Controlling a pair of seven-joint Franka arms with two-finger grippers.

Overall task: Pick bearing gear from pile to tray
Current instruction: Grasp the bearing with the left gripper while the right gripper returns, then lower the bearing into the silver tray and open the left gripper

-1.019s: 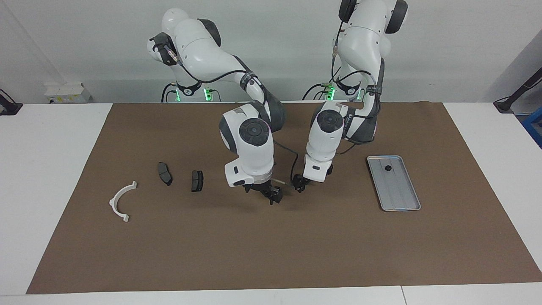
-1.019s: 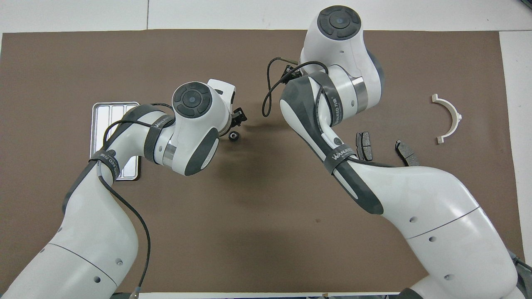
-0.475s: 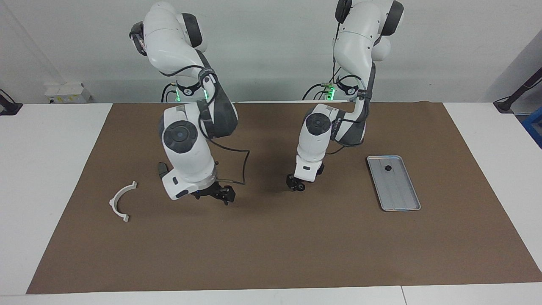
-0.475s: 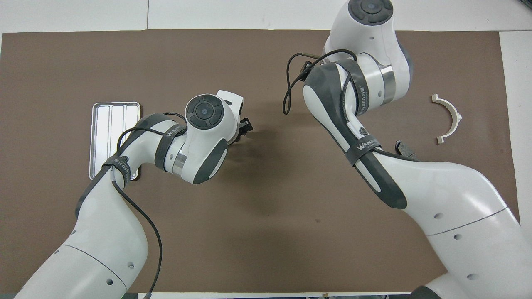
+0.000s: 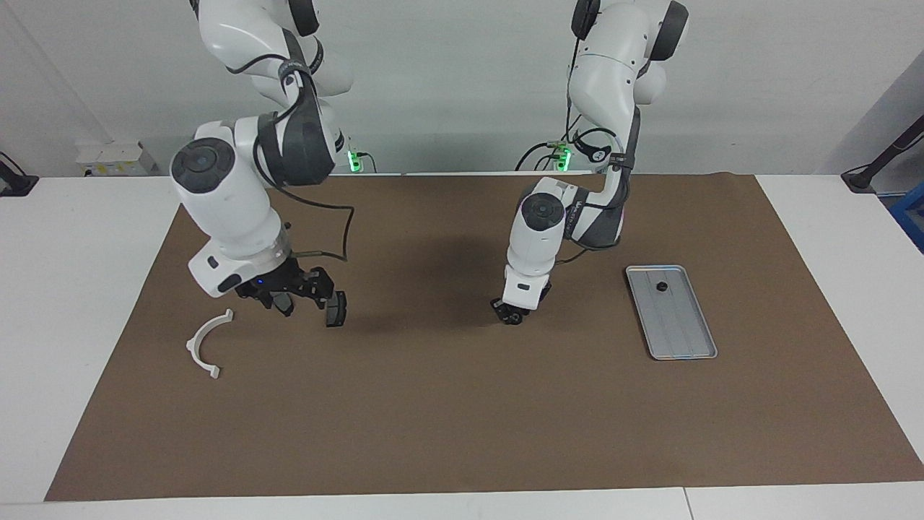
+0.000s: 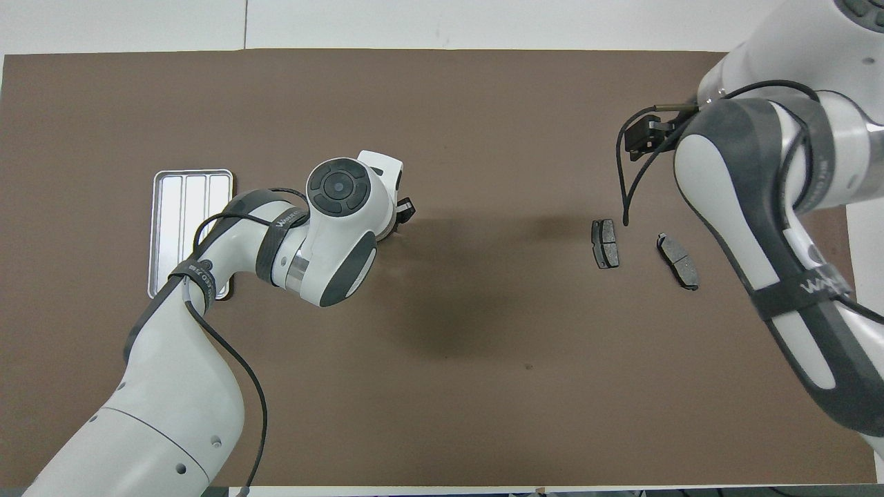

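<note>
My left gripper (image 5: 514,315) is down at the brown mat near the table's middle, and only its tip (image 6: 404,211) peeks from under the wrist in the overhead view. The bearing gear is hidden beneath it in both views. The silver tray (image 5: 684,328) lies toward the left arm's end of the table, with one small black round piece (image 5: 661,287) in it; my left forearm covers part of the tray (image 6: 181,207) from above. My right gripper (image 5: 292,295) hangs open and empty, farther from the robots than the pile's two dark brake pads (image 6: 606,243) (image 6: 678,251).
A white arc-shaped piece (image 5: 192,345) lies toward the right arm's end of the table, farther from the robots than the brake pads; the right arm hides it from above. One brake pad (image 5: 336,309) shows just beside the right gripper. The brown mat (image 5: 462,419) covers most of the table.
My right arm has swung from the middle toward its own end and now hangs farther from the robots than the brake pads. My left gripper has come down over the gear, which showed beside it a second ago.
</note>
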